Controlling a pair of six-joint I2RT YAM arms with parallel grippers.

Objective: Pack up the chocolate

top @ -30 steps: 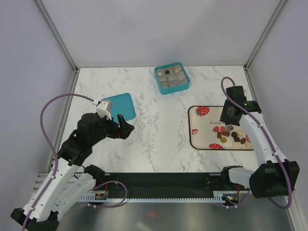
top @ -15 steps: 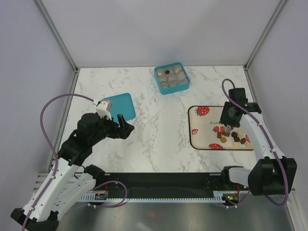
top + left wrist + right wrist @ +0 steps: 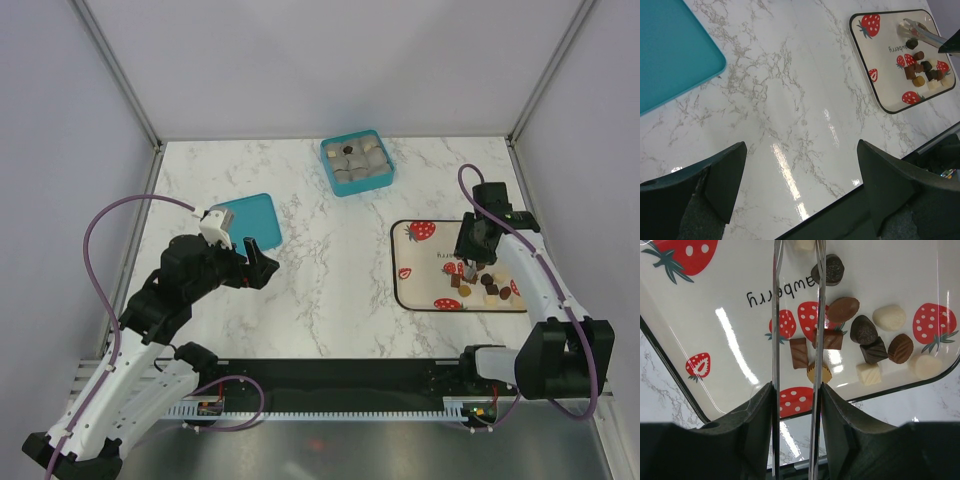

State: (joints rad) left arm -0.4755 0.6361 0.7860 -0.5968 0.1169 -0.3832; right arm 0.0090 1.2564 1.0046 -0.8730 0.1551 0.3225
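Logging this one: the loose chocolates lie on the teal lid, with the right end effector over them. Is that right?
Not quite. The chocolates lie on the strawberry-print tray, not on the teal lid. The right end effector is over them, as stated. The right wrist view shows it best.

The right gripper [image 3: 797, 252] held its two thin blades apart, pointing to 12 o'clock over the strawberry-printed tray [image 3: 715, 345]. The chocolate [image 3: 842, 309] lay mostly from 1 to 3 o'clock of centre. One brown block lay between the blades, and a whitish piece sat near their tips.
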